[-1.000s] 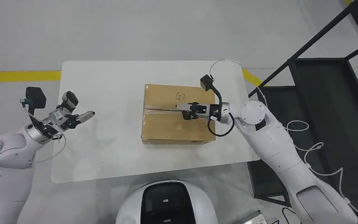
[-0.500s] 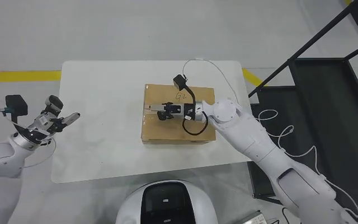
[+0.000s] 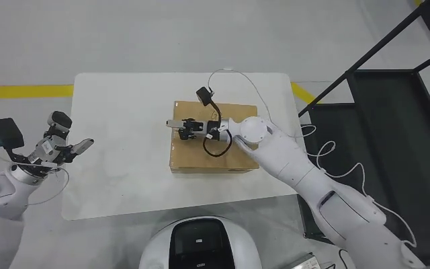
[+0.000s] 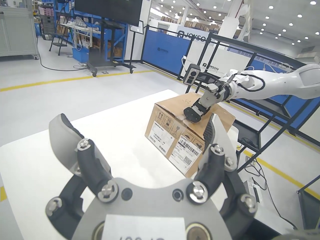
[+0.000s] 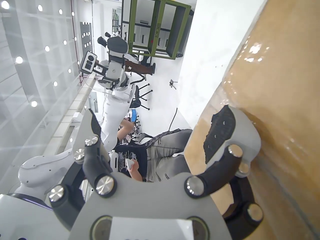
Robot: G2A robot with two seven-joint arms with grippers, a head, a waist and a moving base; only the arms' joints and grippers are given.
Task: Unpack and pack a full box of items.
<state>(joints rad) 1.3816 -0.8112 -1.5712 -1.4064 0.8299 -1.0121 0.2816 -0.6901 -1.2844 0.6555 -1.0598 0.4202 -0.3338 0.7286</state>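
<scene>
The right gripper [image 3: 180, 126] is seen with its fingers spread and nothing held between them. It is laid flat over the top of the cardboard box [image 3: 201, 155], at the 9 o'clock edge of that top. In the right wrist view the right gripper [image 5: 157, 116] is shown with one finger [image 5: 220, 128] pressed on the glossy tape seam of the box [image 5: 287, 76], while the other finger [image 5: 91, 126] is carried past the box edge in free air. From the left wrist view the right gripper [image 4: 193, 113] is seen resting on the near rim of the box [image 4: 172, 103].

The left gripper [image 3: 77, 146] is held at the 9 o'clock edge of the white table [image 3: 121, 134], aimed toward 3 o'clock, well apart from the box. In its own view the left gripper [image 4: 136, 123] is shown spread wide and empty above the table [image 4: 107, 111].

The box is placed near the table's middle, slightly toward 3 o'clock. Its flaps are closed and taped, so its contents cannot be told. Printed labels [image 4: 160, 136] are carried on its side, and a handwritten mark is borne on its top.

A black rack [image 3: 376, 114] is found off the table at 3 o'clock
</scene>
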